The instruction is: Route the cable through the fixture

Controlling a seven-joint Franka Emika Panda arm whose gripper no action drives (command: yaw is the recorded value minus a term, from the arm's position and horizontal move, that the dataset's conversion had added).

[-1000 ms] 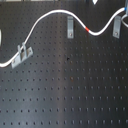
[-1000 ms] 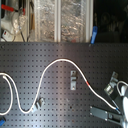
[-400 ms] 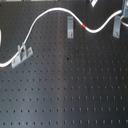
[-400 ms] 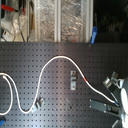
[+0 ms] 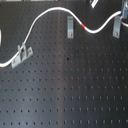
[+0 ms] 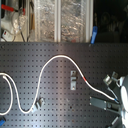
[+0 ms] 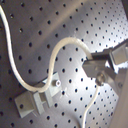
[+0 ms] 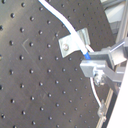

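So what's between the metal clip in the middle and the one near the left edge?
In the first exterior view, only bare pegboard separates the middle clip from the left clip; the cable arcs above.

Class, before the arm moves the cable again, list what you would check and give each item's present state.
1. Cable lying across the outer fixture at the first exterior view's left: ok.
2. Cable through the middle fixture: not ok, it passes beside it.
3. Gripper clamped on the cable: ok.
4. Red band in sight: ok.
5. Slack available: ok, the cable lies in loose curves.
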